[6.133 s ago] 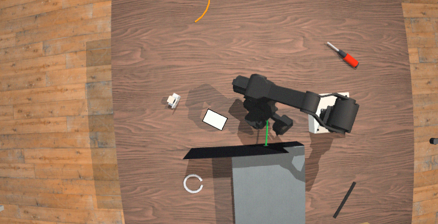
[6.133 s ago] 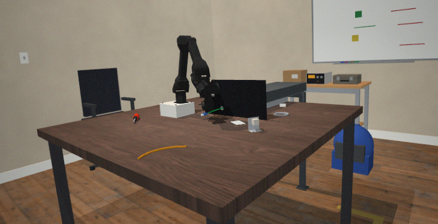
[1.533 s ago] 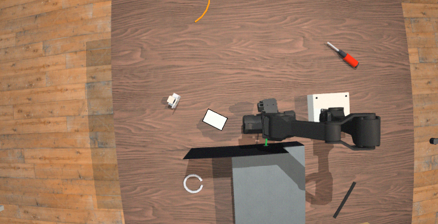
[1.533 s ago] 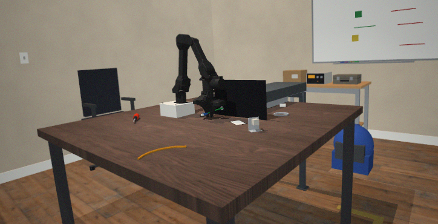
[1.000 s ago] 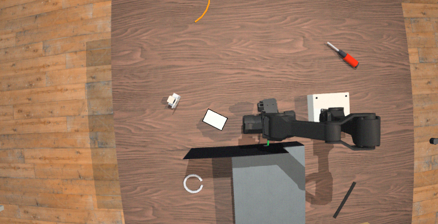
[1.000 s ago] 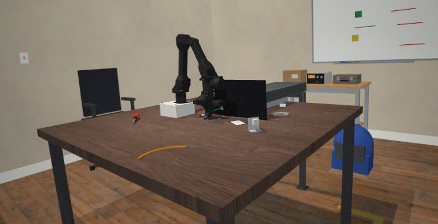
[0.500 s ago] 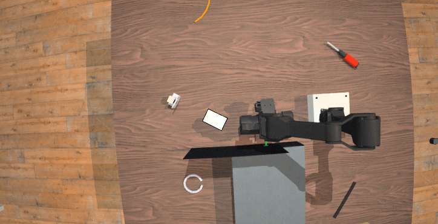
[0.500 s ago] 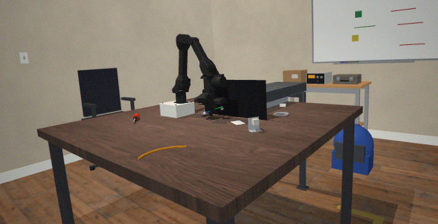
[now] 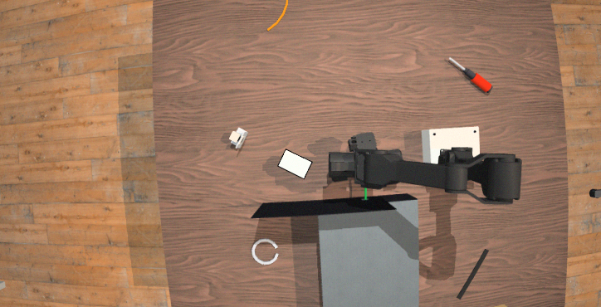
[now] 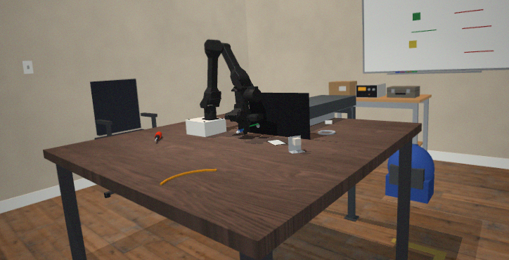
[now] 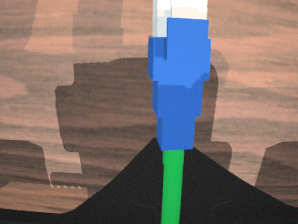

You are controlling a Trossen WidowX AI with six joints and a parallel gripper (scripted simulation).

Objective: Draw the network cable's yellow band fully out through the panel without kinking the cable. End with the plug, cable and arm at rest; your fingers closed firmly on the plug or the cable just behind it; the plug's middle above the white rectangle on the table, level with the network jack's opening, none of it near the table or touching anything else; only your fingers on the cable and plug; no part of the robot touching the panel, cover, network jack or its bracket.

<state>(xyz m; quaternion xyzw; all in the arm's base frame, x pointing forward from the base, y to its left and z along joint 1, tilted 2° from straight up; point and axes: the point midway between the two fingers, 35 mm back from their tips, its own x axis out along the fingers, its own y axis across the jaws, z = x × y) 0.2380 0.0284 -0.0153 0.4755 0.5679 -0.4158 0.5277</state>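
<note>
The blue plug [image 11: 181, 60] [image 10: 240, 131] with its clear tip is at the top of the wrist view. The green cable [image 11: 172, 190] [image 9: 365, 193] [image 10: 253, 125] runs nearly straight from it to the black panel [image 9: 302, 209] [image 10: 285, 112]. My gripper [image 11: 165, 147] [image 10: 245, 130] is shut on the cable just behind the plug, in front of the panel; the arm hides it from above. No yellow band shows. The white rectangle [image 9: 295, 163] [image 10: 276, 142] lies to the left in the top view, the network jack [image 9: 234, 137] [image 10: 296, 140] on its bracket farther left.
A grey cover [image 9: 369, 270] [image 10: 332, 102] stands behind the panel. The white robot base [image 9: 454, 138] [image 10: 204, 126] is at the right. A red screwdriver [image 9: 481, 82] [image 10: 158, 135], an orange curved piece [image 9: 287, 0] [image 10: 188, 173], a white ring [image 9: 253, 251] and a dark strip [image 9: 472, 274] lie around.
</note>
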